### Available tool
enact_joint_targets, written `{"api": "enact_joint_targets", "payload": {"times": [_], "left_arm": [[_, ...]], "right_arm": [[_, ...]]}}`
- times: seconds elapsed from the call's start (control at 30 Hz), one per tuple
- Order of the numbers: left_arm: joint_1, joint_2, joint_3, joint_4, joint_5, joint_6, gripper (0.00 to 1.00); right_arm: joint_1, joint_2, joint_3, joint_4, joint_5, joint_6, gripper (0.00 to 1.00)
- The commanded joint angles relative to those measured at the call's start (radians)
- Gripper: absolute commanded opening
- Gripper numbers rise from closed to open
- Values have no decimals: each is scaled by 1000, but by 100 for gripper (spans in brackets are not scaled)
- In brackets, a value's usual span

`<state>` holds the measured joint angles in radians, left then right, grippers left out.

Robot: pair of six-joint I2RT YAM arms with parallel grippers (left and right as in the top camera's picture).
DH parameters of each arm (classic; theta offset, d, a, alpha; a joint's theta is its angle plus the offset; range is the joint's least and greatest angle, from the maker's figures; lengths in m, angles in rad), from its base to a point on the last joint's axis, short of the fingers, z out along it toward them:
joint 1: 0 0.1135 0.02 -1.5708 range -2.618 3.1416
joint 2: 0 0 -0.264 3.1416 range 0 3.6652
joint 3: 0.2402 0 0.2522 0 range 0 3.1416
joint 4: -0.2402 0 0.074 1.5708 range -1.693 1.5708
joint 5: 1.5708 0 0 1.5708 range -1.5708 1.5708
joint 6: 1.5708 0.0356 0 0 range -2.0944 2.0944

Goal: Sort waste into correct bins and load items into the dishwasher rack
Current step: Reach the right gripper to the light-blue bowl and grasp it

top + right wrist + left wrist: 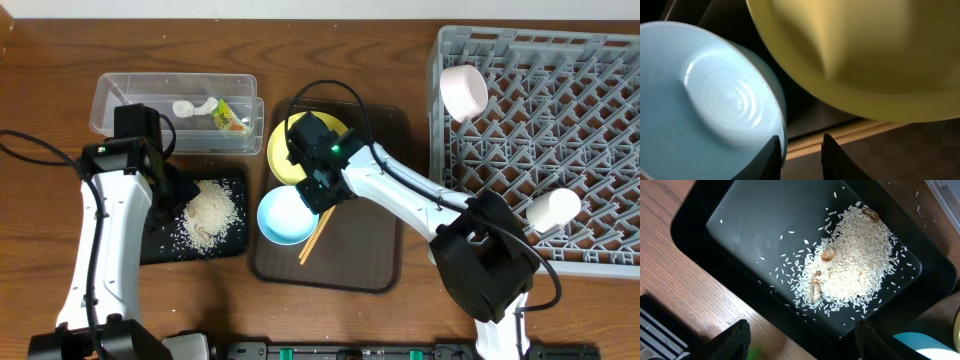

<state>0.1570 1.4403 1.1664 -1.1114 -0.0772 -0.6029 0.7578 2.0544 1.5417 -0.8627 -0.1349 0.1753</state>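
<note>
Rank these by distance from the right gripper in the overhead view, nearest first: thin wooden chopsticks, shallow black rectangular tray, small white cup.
1. Thin wooden chopsticks: beneath the right gripper, on the dark brown serving tray.
2. Shallow black rectangular tray: to its left, holding rice.
3. Small white cup: far to its right, in the grey rack.

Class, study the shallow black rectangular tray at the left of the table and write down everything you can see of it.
The shallow black rectangular tray looks like matt plastic, with rounded corners and a low raised rim. It lies flat on the wooden table. Inside, a heap of whitish rice grains fills one end. Stray grains are scattered across the rest, and a few tan curled bits lie among the heap.
</note>
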Motion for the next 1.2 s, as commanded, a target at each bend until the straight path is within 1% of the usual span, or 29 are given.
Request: {"api": "enact_joint_targets", "payload": {"times": [0.0,0.4,0.5,0.6,0.97,1.0,1.13,1.17], "left_arm": [[5,-3,9,-6,3,-9,70],[5,-3,9,-6,6,-9,70],[5,-3,9,-6,6,-9,70],[5,-3,9,-6,6,-9,70],[5,-3,9,-6,6,-9,70],[5,-3,9,-6,6,-9,70],[5,-3,9,-6,6,-9,70],[5,-3,9,-6,6,-9,70]], "right_arm": [[20,7,-1,3,18,15,26],[55,7,-8,-3,18,15,27],[57,7,-9,-1,18,15,24],[57,7,-9,-2,18,15,19],[57,7,-32,9,19,34,14],[57,7,-32,9,19,34,13],[57,7,-32,9,19,34,1],[57,7,-32,9,19,34,1]]}}
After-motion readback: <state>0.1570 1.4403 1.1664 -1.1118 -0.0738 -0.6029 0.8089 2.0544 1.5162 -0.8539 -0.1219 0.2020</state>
